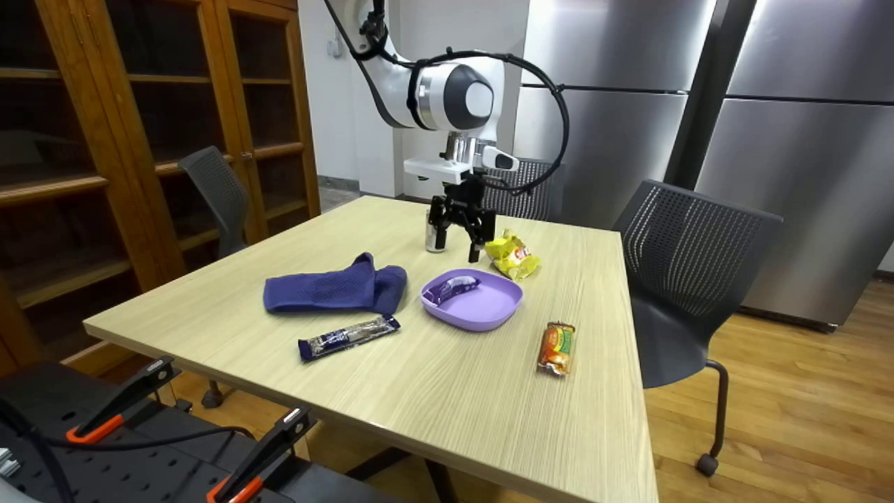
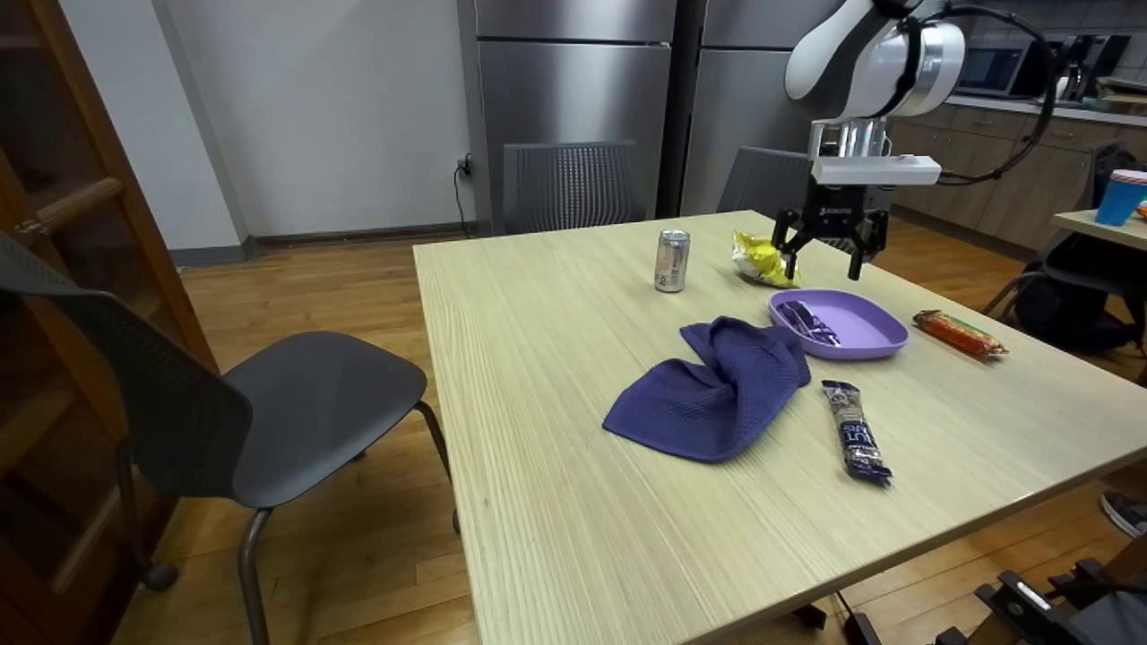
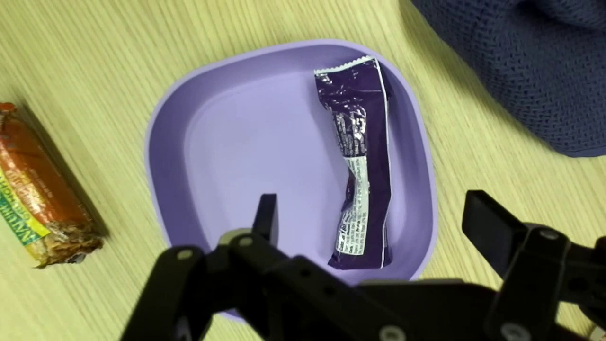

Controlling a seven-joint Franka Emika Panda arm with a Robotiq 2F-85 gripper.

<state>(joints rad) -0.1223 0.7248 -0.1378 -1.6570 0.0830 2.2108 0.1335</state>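
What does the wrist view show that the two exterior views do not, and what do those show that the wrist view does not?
Only the wrist view shows the zigzag edge on the purple bar and readable letters on the orange bar.
Only the exterior views show the fridges, the chairs, the robot arm and the nut bar.
All three share the purple bar in the purple dish, the orange bar, the blue towel, the table and the open gripper.

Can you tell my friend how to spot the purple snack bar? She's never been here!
Find the pale table, then the light-purple dish on it. Along one side inside lies the shiny, dark-purple snack bar. The orange packet, yellow bag and blue-and-silver bar lie outside; it's the only one in the dish.
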